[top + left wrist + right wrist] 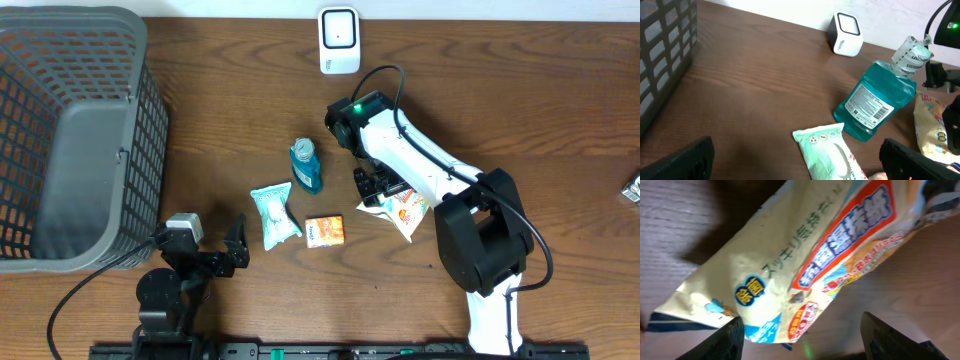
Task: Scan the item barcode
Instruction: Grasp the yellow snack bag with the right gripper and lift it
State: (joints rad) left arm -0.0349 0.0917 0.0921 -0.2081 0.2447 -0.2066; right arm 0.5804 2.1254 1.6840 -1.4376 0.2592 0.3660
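Note:
The white barcode scanner stands at the back of the table, and the left wrist view shows this scanner too. A cream and orange wipes packet lies flat right of centre. My right gripper hangs low over its left end. In the right wrist view the packet fills the frame, its lower corner reaching between the jaws of my right gripper, which stand apart without clamping it. My left gripper rests open at the front left, holding nothing. Across the table its open jaws face the items.
A teal mouthwash bottle, a green wipes pack and a small orange box lie in the middle. A grey mesh basket fills the left side. A small silvery object sits at the right edge.

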